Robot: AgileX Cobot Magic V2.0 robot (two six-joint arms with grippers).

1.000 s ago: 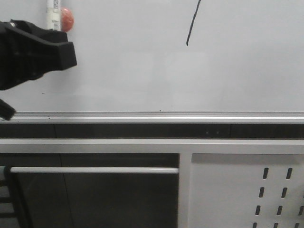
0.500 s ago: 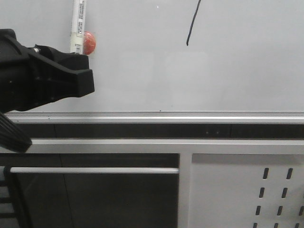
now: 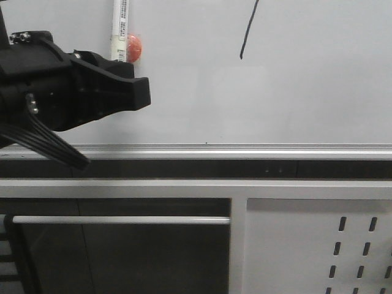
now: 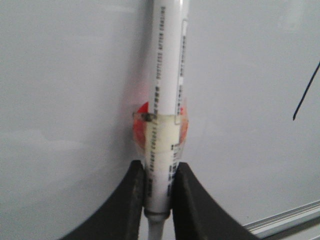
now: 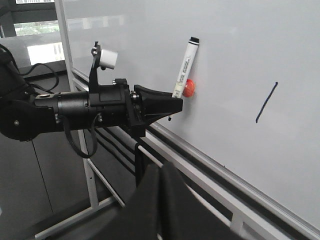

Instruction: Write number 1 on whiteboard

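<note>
Stroke work looks done — the number 1 (image 3: 247,30) stands on the whiteboard (image 3: 294,98), well right of the left gripper (image 4: 158,192), which is clamped on the marker (image 4: 165,100). Right gripper (image 5: 161,172) — fingers pressed together, empty.

A black arm's pincer (image 5: 172,107) grips the lower end of a white marker (image 5: 183,68) standing near-upright against the whiteboard (image 5: 240,45), black cap on top and a red disc (image 5: 188,88) beside its barrel. To one side, well apart from the marker, a thin slanted black stroke (image 5: 266,102) marks the board above its silver rail (image 5: 225,172). The right pincer's own dark fingers (image 5: 160,210) sit pressed together in the foreground.
</note>
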